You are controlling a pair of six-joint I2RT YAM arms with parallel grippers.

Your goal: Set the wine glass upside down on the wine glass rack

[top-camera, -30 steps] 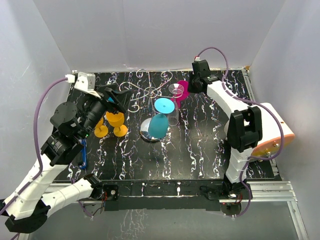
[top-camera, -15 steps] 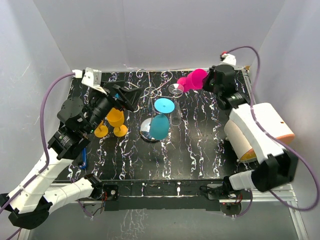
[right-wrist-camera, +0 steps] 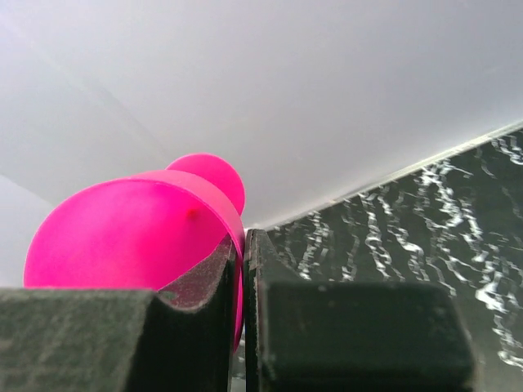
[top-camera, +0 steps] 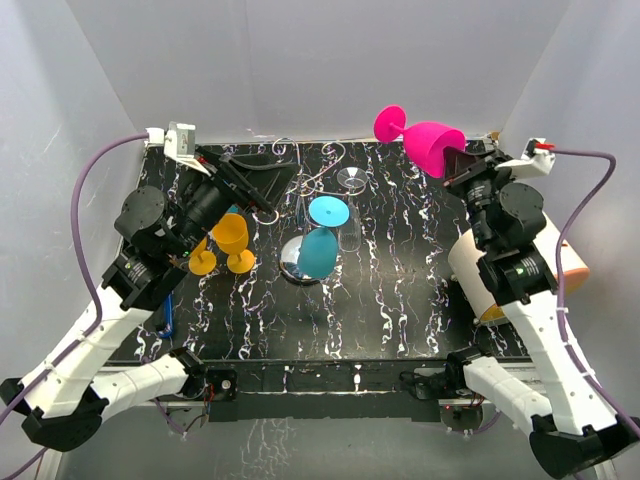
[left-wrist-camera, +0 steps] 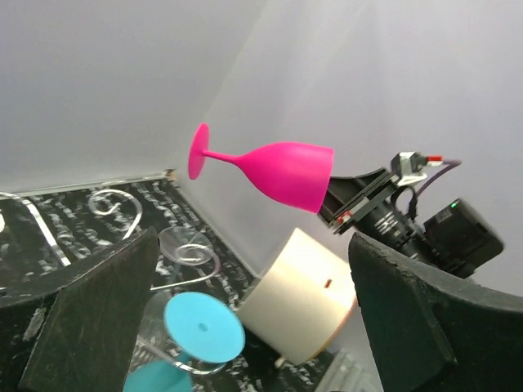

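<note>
— While clamped by the rim in the right gripper (top-camera: pixel 462 165), aloft at far right: treat the wine glass (top-camera: pixel 432 143) as light, rigid, slippery.
— Safer by the stem; wide open, empty, on the left gripper (top-camera: pixel 262 180).

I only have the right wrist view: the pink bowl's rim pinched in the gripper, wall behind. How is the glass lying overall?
Observer: From above, the pink wine glass lies roughly level in the air over the back right of the table. Its foot points left and its rim is in the right gripper.
Operator: Where is the rack from there?
Observer: The wine glass rack stands mid-table, left of the glass and nearer the arm bases. A teal glass sits foot-up at it.
Operator: And the left arm?
Observer: The left gripper is open above the table's back left, facing the pink glass.
</note>
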